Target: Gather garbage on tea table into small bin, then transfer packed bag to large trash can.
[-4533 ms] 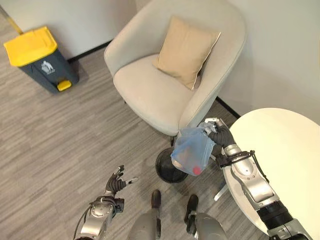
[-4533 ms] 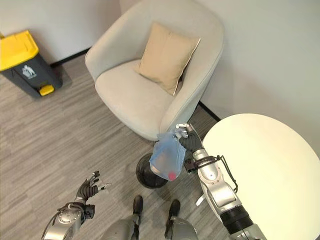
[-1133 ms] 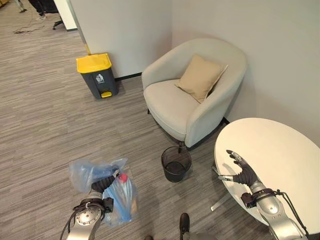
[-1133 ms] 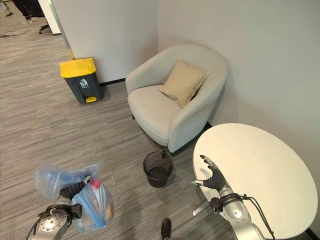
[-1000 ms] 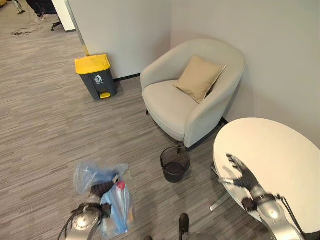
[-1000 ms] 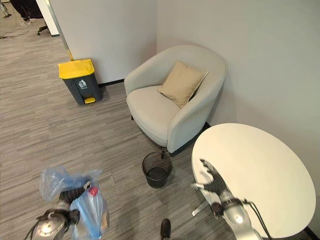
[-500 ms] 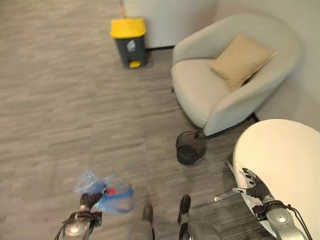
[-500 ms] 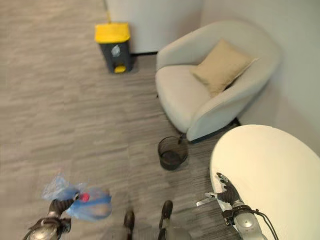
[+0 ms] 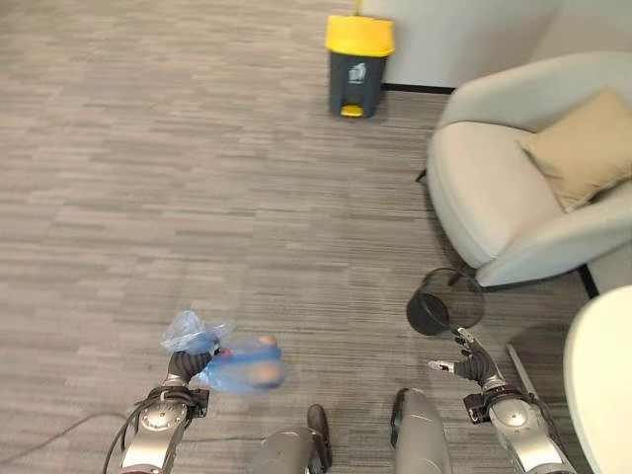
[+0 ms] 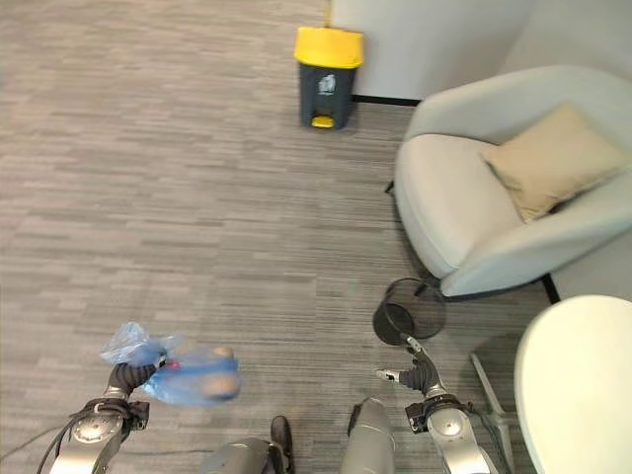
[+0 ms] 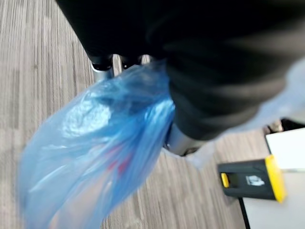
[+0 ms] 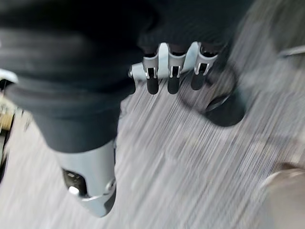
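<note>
floor (image 9: 197, 178): grey striped carpet is taking up most of the view, and there's a big open stretch running between the robot and the far wall

armchair (image 9: 513, 188): sitting off to the right with a tan cushion (image 9: 583, 148) leaning on its back; compared with half a second ago the whole picture has swung right, so that's the camera turning, not the chair moving

table (image 9: 602, 385): just its pale rounded edge is poking in at the lower right now, a lot less of it than before

large trash can (image 9: 357, 64): grey body, yellow lid closed, standing against the far wall, well apart from the bag with bare carpet between them

small bin (image 9: 441, 304): dark mesh, sitting on the floor just in front of the armchair, near the right hand

bag (image 9: 232, 363): blue plastic, something red showing inside, hanging off the floor at the lower left and swinging out to the side

left hand (image 9: 185, 363): fingers are curling round the bunched neck of the bag, same grip as half a second ago

right hand (image 9: 469, 365): low on the right, fingers relaxed and spread, holding nothing, but moving
</note>
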Robot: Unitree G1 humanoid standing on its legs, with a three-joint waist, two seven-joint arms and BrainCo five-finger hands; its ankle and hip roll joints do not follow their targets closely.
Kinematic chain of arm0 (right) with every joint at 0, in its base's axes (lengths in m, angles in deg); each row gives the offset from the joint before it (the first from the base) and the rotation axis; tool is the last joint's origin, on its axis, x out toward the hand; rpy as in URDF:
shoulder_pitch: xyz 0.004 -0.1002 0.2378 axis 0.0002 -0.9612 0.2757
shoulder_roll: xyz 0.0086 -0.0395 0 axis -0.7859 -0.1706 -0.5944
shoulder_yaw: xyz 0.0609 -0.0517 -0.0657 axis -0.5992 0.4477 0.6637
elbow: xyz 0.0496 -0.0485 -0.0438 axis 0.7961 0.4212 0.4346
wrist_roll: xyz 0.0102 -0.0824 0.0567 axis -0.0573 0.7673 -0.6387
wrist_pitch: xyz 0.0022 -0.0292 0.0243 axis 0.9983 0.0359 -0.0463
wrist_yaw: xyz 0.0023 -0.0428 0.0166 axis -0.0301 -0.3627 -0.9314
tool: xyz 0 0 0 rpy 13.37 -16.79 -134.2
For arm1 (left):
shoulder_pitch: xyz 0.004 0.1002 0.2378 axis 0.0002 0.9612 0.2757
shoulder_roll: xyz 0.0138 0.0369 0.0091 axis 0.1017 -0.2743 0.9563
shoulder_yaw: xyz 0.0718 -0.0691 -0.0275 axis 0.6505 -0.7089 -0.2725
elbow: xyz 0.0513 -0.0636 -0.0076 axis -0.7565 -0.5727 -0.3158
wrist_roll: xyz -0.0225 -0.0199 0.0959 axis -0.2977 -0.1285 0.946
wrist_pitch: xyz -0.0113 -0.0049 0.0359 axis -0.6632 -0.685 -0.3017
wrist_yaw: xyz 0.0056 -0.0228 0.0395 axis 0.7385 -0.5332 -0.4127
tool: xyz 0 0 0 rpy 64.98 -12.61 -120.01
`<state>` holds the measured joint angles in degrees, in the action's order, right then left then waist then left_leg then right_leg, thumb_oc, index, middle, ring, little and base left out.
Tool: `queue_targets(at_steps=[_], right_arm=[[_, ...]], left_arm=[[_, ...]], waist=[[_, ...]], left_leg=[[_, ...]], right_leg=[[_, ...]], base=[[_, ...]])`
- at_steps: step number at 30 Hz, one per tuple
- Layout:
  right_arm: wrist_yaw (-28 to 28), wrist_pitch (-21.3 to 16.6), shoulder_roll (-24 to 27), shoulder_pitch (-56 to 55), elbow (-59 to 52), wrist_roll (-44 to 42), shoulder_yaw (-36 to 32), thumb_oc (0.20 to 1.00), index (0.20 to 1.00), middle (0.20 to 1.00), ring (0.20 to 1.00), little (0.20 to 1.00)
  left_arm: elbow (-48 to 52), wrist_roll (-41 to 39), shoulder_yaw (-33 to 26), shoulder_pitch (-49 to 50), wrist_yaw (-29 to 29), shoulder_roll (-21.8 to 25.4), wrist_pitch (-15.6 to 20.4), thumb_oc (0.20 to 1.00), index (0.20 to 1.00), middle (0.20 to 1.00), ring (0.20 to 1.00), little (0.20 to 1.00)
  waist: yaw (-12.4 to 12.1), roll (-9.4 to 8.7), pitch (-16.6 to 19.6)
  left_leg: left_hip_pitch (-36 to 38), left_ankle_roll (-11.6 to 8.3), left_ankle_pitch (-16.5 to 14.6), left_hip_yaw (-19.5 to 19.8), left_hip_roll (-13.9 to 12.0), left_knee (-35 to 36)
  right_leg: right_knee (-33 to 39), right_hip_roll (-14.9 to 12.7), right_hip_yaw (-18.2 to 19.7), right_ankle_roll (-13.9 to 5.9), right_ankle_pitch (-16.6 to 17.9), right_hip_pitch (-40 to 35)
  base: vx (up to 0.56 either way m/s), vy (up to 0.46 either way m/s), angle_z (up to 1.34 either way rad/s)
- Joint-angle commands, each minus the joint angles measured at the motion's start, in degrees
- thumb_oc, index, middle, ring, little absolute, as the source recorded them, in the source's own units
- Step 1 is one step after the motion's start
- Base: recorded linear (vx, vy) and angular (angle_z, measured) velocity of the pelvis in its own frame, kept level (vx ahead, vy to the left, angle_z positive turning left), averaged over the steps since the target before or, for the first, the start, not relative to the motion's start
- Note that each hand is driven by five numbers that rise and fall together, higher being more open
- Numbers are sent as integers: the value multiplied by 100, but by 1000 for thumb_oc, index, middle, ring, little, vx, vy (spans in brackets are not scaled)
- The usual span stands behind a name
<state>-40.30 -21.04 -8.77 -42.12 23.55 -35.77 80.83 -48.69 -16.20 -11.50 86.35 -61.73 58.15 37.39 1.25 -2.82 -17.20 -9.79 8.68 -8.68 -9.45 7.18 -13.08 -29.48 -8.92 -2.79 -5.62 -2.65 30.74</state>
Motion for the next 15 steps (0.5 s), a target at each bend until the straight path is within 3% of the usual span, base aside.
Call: queue_targets(at_steps=[1, 4, 7, 8, 9, 11, 12, 13, 15], right_arm=[[112, -195, 277, 218, 56, -165, -195, 1000, 1000, 1000, 1000, 1000], [100, -181, 303, 207, 43, -144, -194, 1000, 1000, 1000, 1000, 1000], [65, -168, 329, 87, -11, -111, -205, 1000, 1000, 1000, 1000, 1000], [32, -185, 323, -78, -68, -146, -265, 1000, 1000, 1000, 1000, 1000], [10, -181, 333, -137, -89, -131, -278, 1000, 1000, 1000, 1000, 1000], [15, -224, 357, -227, 8, -117, -321, 1000, 1000, 1000, 1000, 1000], [-7, -210, 409, -249, -52, -152, -303, 1000, 1000, 1000, 1000, 1000], [21, -232, 436, -231, -25, -184, -312, 1000, 1000, 1000, 1000, 1000], [32, -215, 495, -170, 7, -217, -305, 1000, 1000, 1000, 1000, 1000]], left_arm=[[546, 114, -152, 237, -67, 222, 278, 200, 200, 200, 200, 200], [462, 158, -171, 255, -74, 164, 257, 200, 200, 200, 200, 200], [476, 151, -131, 292, -31, 115, 235, 200, 200, 200, 200, 200], [539, 232, -118, 388, 34, 140, 227, 200, 200, 200, 200, 200], [584, 229, -121, 462, 64, 144, 222, 200, 200, 200, 200, 200], [586, 259, -133, 510, 101, 147, 205, 200, 200, 200, 200, 200], [647, 216, -160, 629, 174, 129, 201, 200, 200, 200, 200, 200], [610, 216, -141, 625, 156, 90, 211, 200, 200, 200, 200, 200], [540, 204, -110, 560, 153, 60, 191, 200, 200, 200, 200, 200]], waist=[[49, -37, 92], [84, -122, 135], [179, -74, 174], [268, -91, 318], [290, -71, 365], [387, -79, 480], [369, -85, 484], [367, -85, 495], [333, -143, 456]], left_leg=[[603, -593, -258, 376, -352, 479], [968, -685, -517, 506, -273, 513], [1356, -790, -696, 662, -369, 594], [1588, -943, -821, 763, -433, 577], [1583, -1008, -786, 744, -501, 450], [1395, -1346, -263, 546, -844, -170], [1058, -1369, 29, 446, -1069, -1145], [942, -1364, 190, 448, -1092, -1457], [544, -1249, 158, 347, -1151, -1719]], right_leg=[[1276, 60, -547, -131, 193, -1136], [1877, -41, -994, -247, 515, -924], [1921, -21, -1230, -297, 575, -790], [1948, -9, -1202, -225, 509, -952], [1932, 7, -1192, -178, 472, -1031], [2047, 63, -1315, -49, 406, -1338], [2194, 271, -1272, 128, 267, -1655], [2274, 375, -1241, 205, 195, -1800], [2328, 423, -1143, 271, 49, -1978]], base=[[199, -26, 89], [409, -114, 35], [435, -180, 52], [569, -293, 8], [522, -327, 37], [344, -343, 51], [378, -372, 21], [333, -292, 10], [206, -153, -49]])
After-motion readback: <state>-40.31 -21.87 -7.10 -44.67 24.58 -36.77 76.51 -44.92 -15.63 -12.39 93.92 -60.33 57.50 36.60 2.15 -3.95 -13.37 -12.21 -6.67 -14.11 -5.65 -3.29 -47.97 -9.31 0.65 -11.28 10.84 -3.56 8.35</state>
